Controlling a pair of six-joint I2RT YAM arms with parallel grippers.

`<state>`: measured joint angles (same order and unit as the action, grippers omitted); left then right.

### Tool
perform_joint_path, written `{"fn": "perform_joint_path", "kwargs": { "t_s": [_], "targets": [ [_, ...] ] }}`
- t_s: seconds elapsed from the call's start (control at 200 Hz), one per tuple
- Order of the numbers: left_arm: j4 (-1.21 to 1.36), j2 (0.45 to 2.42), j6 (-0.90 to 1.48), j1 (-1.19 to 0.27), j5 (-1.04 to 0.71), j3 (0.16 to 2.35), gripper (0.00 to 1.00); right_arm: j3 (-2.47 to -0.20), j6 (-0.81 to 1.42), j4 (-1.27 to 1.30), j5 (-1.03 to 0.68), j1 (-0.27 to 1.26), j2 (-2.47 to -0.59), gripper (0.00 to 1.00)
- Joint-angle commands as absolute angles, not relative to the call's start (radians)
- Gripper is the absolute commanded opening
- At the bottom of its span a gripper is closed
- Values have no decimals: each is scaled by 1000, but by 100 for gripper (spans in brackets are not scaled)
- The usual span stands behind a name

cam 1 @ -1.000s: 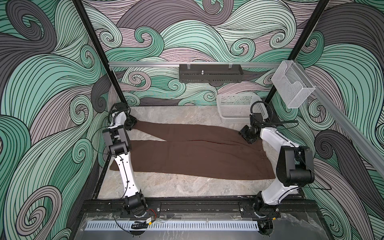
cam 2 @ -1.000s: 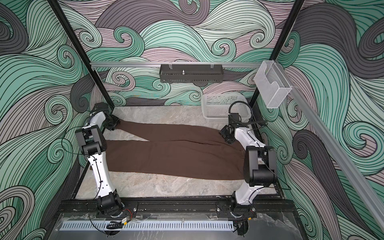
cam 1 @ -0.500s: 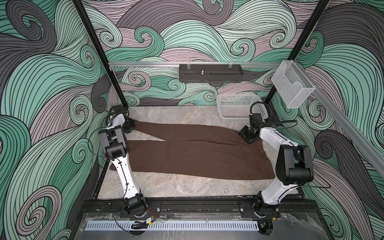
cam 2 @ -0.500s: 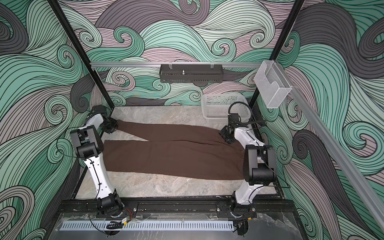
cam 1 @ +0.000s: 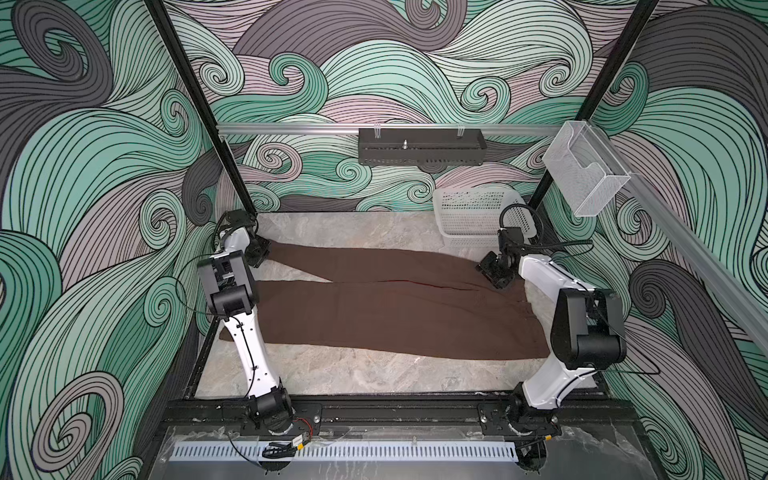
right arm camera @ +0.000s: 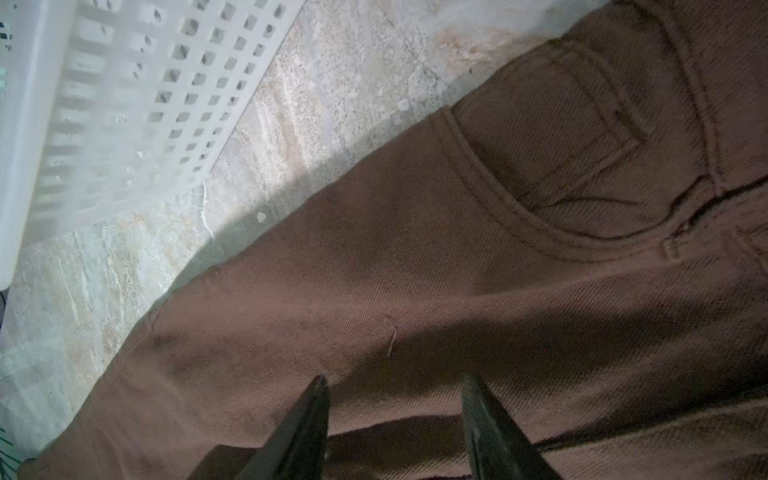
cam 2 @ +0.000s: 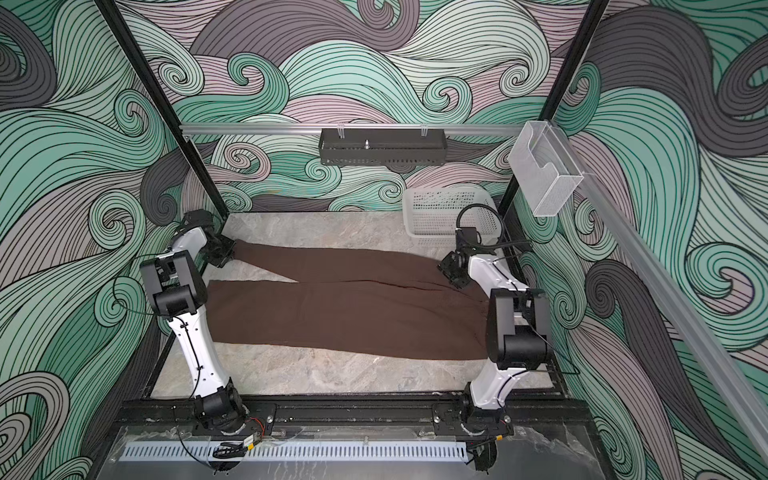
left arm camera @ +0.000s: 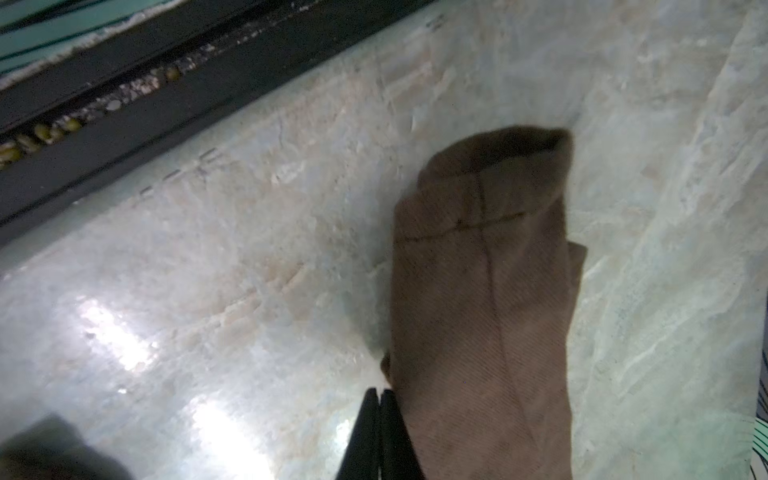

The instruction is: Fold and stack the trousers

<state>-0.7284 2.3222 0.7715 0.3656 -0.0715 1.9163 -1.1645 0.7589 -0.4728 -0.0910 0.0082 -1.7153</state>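
1. At the far-left corner of the bench, my left pincer is clenched. Its tips are pressed together on the side edge of the trousers, at the hem of the far leg.
2. In the left wrist view that hem runs on past the tips, bunched narrow, with bare bench on both sides of it.
3. The trousers lie lengthwise across the bench, from its left edge to its right edge. Both legs point left and part from each other toward the hems. The near leg lies flat, its hem at the left edge. The waist is at the right edge.
4. My right pincer is released, its fingers standing apart over the waist end, close to a pocket seam. I cannot tell whether the tips touch the cloth.
5. A white basket stands in the far-right corner, just beyond the waist and clear of the cloth.
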Motion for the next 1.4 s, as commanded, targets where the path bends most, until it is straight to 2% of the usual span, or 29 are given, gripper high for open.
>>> {"fn": "perform_joint_path", "kwargs": {
  "t_s": [0.0, 0.09, 0.255, 0.51, 0.796, 0.856, 0.921, 0.971, 1.201, 1.356, 1.396],
  "targets": [
    [-741, 2318, 772, 378, -34, 1924, 5, -1164, 746, -474, -97, 11, -1730, 53],
    [-727, 2312, 773, 382, -39, 1909, 6, -1163, 746, -473, -95, 12, -1729, 53],
    [-739, 2350, 780, 377, -70, 1963, 20, -1163, 745, -474, -95, 11, -1728, 53],
    [-773, 2414, 776, 357, -86, 2071, 23, -1166, 746, -471, -94, 11, -1734, 53],
    [-768, 2426, 772, 345, -96, 2061, 23, -1167, 746, -469, -96, 11, -1744, 53],
    [-761, 2417, 769, 345, -93, 2048, 26, -1167, 744, -469, -94, 12, -1744, 53],
    [-764, 2417, 762, 345, -83, 2048, 34, -1164, 744, -470, -91, 11, -1741, 53],
    [-762, 2419, 759, 345, -79, 2047, 35, -1164, 744, -467, -95, 11, -1743, 53],
    [-789, 2497, 770, 331, -85, 2183, 19, -1163, 744, -465, -97, 11, -1749, 53],
    [-802, 2510, 773, 325, -78, 2261, 0, -1161, 744, -471, -97, 11, -1739, 53],
    [-799, 2492, 773, 324, -76, 2259, 0, -1161, 743, -474, -98, 11, -1735, 53]
  ]
}}
